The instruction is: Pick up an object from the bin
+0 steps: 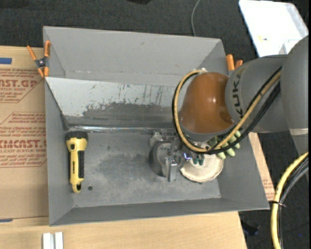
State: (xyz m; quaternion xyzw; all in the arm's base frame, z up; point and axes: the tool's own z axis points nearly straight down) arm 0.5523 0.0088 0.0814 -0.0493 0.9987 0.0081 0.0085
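Your jaws are low over the bin floor, right of its middle, and you cannot tell whether they are wide or narrow; nothing shows between them. Just beside them, on the arm's side, lies a flat, round white thing (203, 172), partly covered by the wrist and its cables. Above that you can read "KUKA" on the grey arm (249, 95), next to the orange cover (203, 104). Well apart, along the left wall of the grey bin (119, 51), a yellow and black torch (76, 161) lies on the floor.
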